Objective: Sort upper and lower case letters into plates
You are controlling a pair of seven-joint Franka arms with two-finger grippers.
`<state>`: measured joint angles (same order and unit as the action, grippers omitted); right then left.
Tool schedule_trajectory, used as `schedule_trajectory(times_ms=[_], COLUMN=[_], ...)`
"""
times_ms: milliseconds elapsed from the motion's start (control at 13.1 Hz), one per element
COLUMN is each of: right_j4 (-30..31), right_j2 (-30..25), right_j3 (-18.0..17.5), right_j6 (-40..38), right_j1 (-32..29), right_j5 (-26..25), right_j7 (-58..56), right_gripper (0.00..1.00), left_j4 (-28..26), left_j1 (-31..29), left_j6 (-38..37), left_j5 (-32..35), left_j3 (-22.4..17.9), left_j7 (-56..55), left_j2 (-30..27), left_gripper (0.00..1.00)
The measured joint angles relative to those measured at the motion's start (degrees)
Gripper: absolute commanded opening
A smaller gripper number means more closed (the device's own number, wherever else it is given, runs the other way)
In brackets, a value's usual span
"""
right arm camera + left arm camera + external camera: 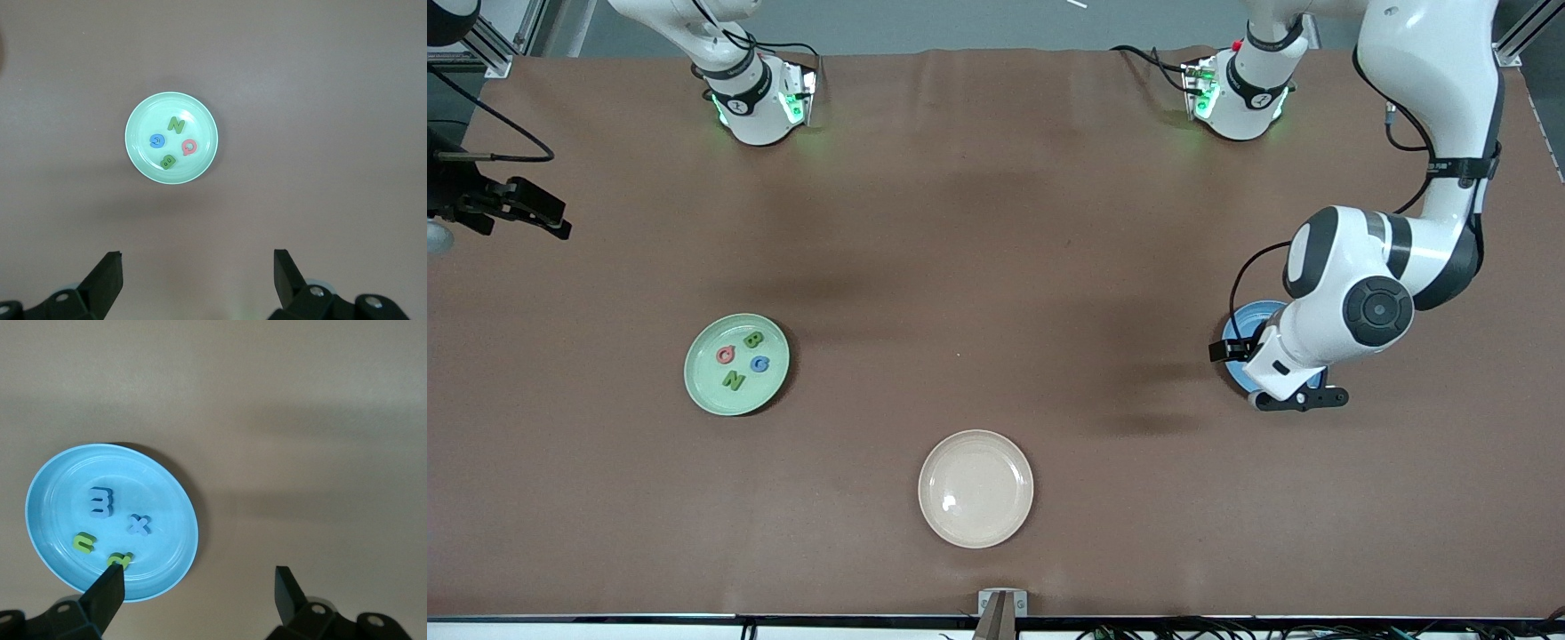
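- As far as I can see, the cream plate (pixel 975 488) nearest the front camera holds nothing, and no letter lies loose on the table (pixel 996 222).
- Farther back, the green plate (pixel 703 384) toward my right arm's end carries four letters (pixel 743 359), and the blue plate (pixel 175 499) carries the other four (pixel 110 527).
- My left end effector (pixel 200 587) hangs over the blue plate's edge, jaws spread, holding nothing.
- My right end effector (pixel 198 277) waits high over the table, spread and empty.
- I judge the sorting finished.

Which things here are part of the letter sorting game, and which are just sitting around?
Part of the game: green plate with four letters; blue plate with four letters.
Just sitting around: cream plate.
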<state>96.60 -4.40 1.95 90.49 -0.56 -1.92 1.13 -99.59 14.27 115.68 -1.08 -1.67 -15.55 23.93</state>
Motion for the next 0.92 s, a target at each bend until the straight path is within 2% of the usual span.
schedule_trajectory(times_ms=[229, 459, 765, 918], right_j4=[0.0, 0.0, 0.0, 0.1], right_j2=[0.0, 0.0, 0.0, 0.0], right_j3=[0.0, 0.0, 0.0, -0.1], right_j6=[0.0, 0.1, 0.2, 0.2], right_j1=[0.0, 0.0, 0.0, 0.0], right_j5=[0.0, 0.0, 0.0, 0.0], right_j7=[0.0, 0.0, 0.0, 0.0], right_gripper=[1.00, 1.00, 1.00, 1.00], left_j4=[0.4, 0.5, 0.7, 0.7], left_j1=[1.2, -2.9, -9.2, -10.5], left_j6=[0.0, -1.0, -6.4, -8.0], left_j5=[-0.3, -0.4, -0.4, -0.4], left_j3=[-2.4, -2.7, -2.9, -2.9], left_j7=[0.7, 7.0, 13.3, 13.9], left_j2=[-0.8, -3.5, -11.7, -16.6], left_gripper=[0.99, 0.99, 1.00, 1.00])
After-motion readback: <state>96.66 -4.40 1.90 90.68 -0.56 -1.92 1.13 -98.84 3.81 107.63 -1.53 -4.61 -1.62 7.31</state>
